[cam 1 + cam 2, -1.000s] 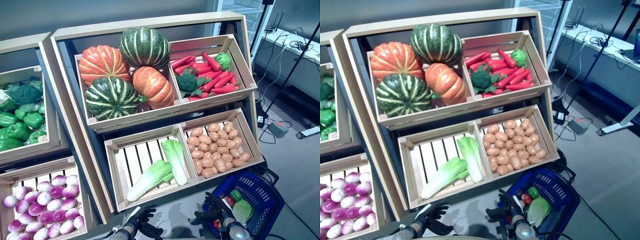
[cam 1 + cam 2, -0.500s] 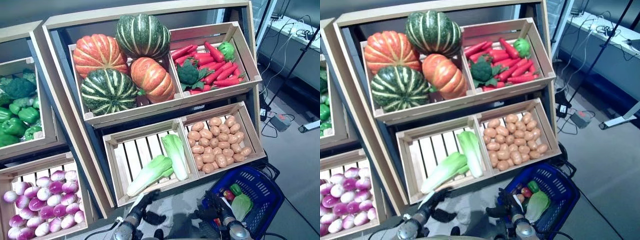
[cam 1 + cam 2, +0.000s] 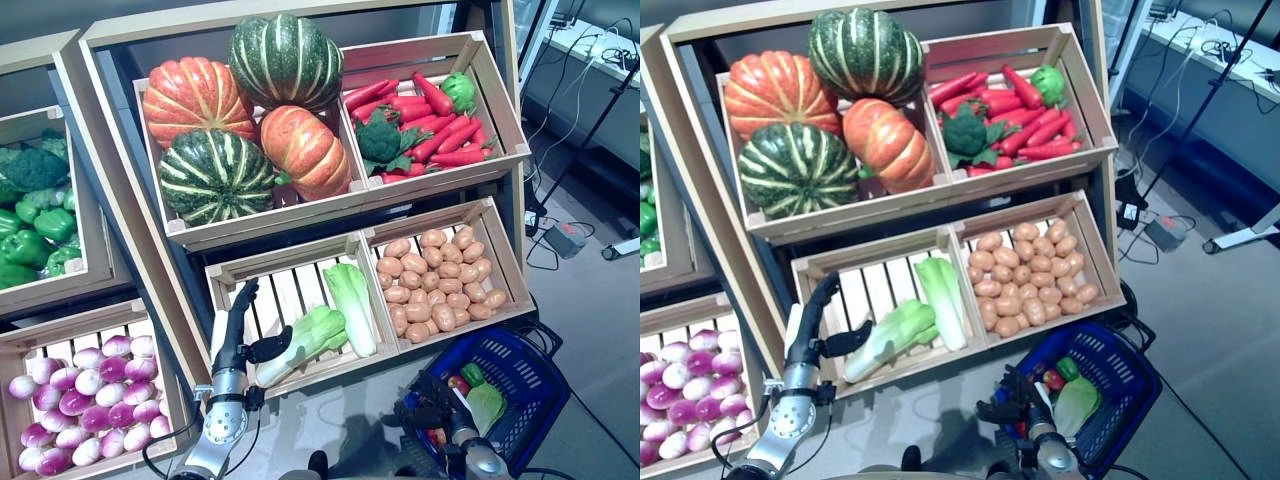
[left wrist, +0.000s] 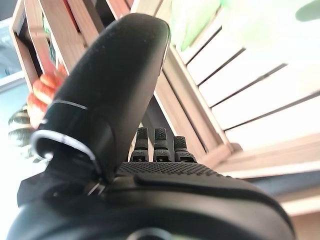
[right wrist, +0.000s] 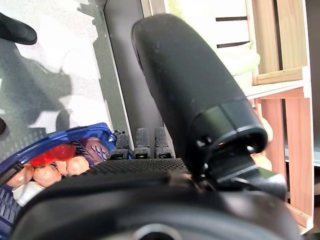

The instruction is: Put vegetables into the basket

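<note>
My left hand (image 3: 234,335) is raised in front of the lower wooden crate (image 3: 228,275), open with its fingers pointing forward. Its thumb reaches toward the stem end of a pale green cabbage (image 3: 305,340) lying in that crate, close to it or just touching. A second cabbage (image 3: 352,303) lies beside it. The blue basket (image 3: 545,395) stands on the floor at the lower right and holds a leafy green vegetable (image 3: 487,407), a green pepper (image 3: 472,377) and a red tomato (image 3: 458,386). My right hand (image 3: 425,410) is open beside the basket's near rim (image 5: 60,136).
The wooden stand (image 3: 110,190) with its slanted crates is straight ahead. A crate of potatoes (image 3: 435,280) sits just above the basket. Cables and a power brick (image 3: 567,240) lie on the grey floor to the right.
My left hand has risen from low near the floor up to the front of the cabbage crate, fingers now straight. The camera has shifted. The right hand stays by the basket.
</note>
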You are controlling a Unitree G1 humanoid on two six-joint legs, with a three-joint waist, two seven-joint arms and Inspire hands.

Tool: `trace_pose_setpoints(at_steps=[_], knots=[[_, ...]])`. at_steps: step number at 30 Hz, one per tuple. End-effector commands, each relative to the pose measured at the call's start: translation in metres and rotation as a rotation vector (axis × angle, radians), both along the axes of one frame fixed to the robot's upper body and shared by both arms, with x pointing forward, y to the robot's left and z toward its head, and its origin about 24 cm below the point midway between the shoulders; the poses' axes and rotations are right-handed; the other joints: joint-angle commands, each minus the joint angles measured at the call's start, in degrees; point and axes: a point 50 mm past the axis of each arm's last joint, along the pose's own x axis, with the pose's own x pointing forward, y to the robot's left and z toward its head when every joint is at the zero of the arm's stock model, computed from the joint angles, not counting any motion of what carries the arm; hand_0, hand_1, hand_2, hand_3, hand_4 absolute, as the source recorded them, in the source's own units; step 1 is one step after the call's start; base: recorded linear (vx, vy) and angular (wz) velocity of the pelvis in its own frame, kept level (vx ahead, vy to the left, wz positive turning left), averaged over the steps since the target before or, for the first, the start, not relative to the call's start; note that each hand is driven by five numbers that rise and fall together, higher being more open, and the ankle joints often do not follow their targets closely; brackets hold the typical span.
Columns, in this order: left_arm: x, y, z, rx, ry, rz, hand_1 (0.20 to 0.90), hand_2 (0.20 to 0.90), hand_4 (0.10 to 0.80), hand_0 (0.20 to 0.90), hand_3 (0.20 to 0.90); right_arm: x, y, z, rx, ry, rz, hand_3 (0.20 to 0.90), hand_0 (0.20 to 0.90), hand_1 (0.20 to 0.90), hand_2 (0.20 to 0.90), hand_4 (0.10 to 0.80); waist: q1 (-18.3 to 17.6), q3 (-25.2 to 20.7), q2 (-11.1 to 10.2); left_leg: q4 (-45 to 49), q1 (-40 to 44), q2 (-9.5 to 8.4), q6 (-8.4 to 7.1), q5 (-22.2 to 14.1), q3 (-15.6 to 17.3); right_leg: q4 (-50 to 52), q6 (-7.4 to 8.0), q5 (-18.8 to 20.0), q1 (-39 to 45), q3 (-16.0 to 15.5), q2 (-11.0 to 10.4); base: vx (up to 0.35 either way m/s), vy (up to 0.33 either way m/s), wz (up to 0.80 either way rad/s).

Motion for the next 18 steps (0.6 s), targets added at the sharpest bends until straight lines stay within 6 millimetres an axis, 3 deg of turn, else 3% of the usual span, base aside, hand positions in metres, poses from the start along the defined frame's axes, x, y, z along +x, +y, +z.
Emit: trace_pose_setpoints(at_steps=[1,8,15,18], knots=[[0.026,0.018,0.033,0.112,-0.185,0.110,0.900,0.900,0.800,0.900,0.900,0.031,0.007,0.027,0.042,-0.196,-0.010,0.900,0.900,0.900,0.900,0.800,-1.20,0.42,-2.12,0.52,3.56,-1.23,0.40,-7.65,4.72,0.40,-2.86,-2.83,2.31,2.86,0.04,0.088,0.023,-0.15],[0.030,0.030,0.021,0.205,-0.082,0.233,0.900,0.900,0.800,0.900,0.900,0.037,0.003,0.036,0.027,-0.240,-0.021,0.900,0.900,0.900,0.900,0.800,-2.70,1.59,-1.88,0.52,3.43,-1.19,0.50,-6.88,5.82,0.83,-2.96,-2.62,1.39,3.80,-0.10,0.041,0.036,-0.12],[0.068,0.029,0.040,0.187,-0.119,0.286,0.900,0.900,0.800,0.900,0.900,0.072,-0.011,0.061,-0.015,-0.360,-0.028,0.900,0.900,0.900,0.900,0.800,-4.17,8.03,-1.18,11.66,-6.24,-1.07,0.10,-7.70,6.74,14.19,-4.08,-6.07,-9.71,5.77,-1.82,-0.156,0.080,-0.18],[0.072,0.037,0.042,0.162,-0.098,0.303,0.900,0.900,0.800,0.900,0.900,0.076,-0.018,0.064,-0.019,-0.371,-0.040,0.900,0.900,0.900,0.900,0.800,-4.68,9.42,-1.23,14.67,-8.02,-0.87,0.05,-8.56,7.52,16.39,-4.04,-6.84,-11.23,6.62,-2.21,-0.066,0.056,-0.18]])
